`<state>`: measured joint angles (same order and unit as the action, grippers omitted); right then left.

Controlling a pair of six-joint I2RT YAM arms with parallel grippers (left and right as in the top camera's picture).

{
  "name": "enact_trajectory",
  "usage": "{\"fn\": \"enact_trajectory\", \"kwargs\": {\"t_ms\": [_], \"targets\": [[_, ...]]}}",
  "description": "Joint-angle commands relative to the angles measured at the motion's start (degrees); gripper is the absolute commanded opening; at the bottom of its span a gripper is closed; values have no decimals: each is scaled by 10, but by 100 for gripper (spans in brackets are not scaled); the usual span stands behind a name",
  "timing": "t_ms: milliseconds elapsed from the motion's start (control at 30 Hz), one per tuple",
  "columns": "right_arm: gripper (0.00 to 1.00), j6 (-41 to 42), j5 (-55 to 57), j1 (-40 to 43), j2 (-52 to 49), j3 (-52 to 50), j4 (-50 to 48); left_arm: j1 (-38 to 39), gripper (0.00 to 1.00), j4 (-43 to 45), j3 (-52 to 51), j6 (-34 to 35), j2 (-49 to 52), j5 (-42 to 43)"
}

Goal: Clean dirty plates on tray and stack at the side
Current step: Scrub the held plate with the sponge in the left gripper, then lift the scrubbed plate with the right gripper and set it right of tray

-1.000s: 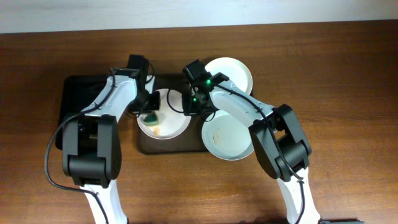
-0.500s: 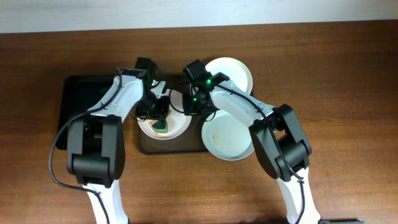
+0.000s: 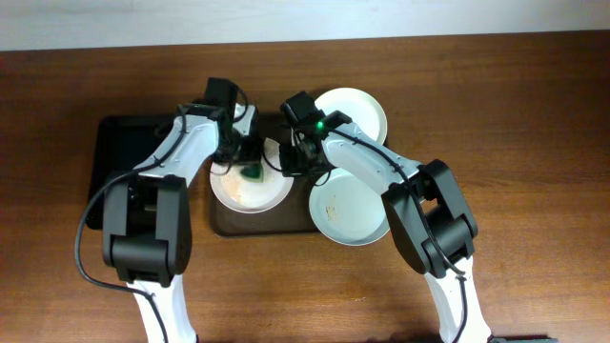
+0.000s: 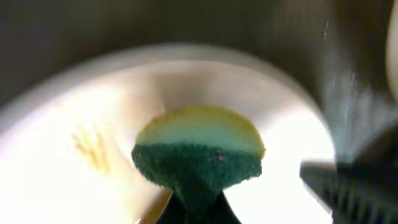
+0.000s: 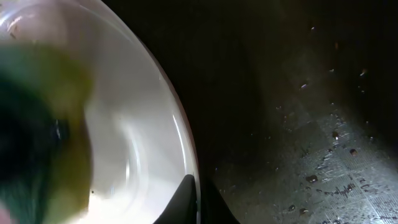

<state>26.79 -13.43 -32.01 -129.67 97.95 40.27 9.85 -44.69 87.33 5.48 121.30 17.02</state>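
A white plate (image 3: 250, 189) with orange-brown smears lies on the left of the brown tray (image 3: 286, 221). My left gripper (image 3: 250, 168) is shut on a green and yellow sponge (image 4: 199, 152) pressed on this plate (image 4: 68, 168). My right gripper (image 3: 286, 162) is shut on the plate's right rim (image 5: 186, 158); the sponge shows blurred at the left of the right wrist view (image 5: 37, 130). A second smeared plate (image 3: 349, 208) lies on the tray's right. A third white plate (image 3: 355, 112) sits at the tray's far right corner.
A narrow black tray (image 3: 124, 157) lies left of the brown tray, under my left arm. The brown tray's wet textured surface (image 5: 317, 162) shows in the right wrist view. Brown wooden table (image 3: 515, 143) surrounds everything.
My left gripper has moved the sponge across the left plate, from its left side toward the far middle. My right gripper has kept its hold on the rim.
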Motion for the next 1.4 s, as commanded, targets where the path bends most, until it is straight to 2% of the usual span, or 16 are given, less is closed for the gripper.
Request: {"fn": "enact_trajectory", "kwargs": {"t_ms": [0,67,100,200,367,467,567,700,767,800,867,933,1000,1067,1267,1367], "targets": [[5,-4,2,-2,-12,-3,2,-18,1,-83,2,-19,5,42],[5,-4,2,-2,-12,-3,2,-42,1,-115,2,-19,5,19],[5,-4,2,-2,-12,-3,2,-56,1,-115,2,-18,5,-28],[5,-4,1,-2,-12,-3,2,-81,1,-43,2,3,5,-123],[5,-4,1,-2,-12,-3,3,-50,1,129,2,20,5,-44],[5,-4,1,-2,-12,-3,3,-26,1,169,7,20,4,14],[5,-4,1,-2,-12,-3,11,-52,1,108,81,23,-3,53],[5,-3,1,-2,-12,-3,18,-124,1,-101,235,26,-5,28],[6,22,-3,-6,-12,-4,18,-154,1,-170,268,26,-5,-4],[15,31,-3,-14,-12,-7,17,-167,1,-189,270,17,-5,-5],[22,44,2,-31,-14,-7,13,-186,1,-215,270,10,-4,-5],[22,68,5,-41,-20,-7,10,-189,1,-218,270,6,-4,-6],[4,72,6,-42,-28,-8,15,-189,1,-218,270,4,-4,-8],[4,72,24,-42,-22,-7,20,-189,1,-218,270,4,-4,-10],[4,-10,98,-16,29,123,240,-189,1,-220,270,4,-4,-10],[4,-16,189,-16,29,207,331,-189,1,-221,270,4,-4,-10]]}}
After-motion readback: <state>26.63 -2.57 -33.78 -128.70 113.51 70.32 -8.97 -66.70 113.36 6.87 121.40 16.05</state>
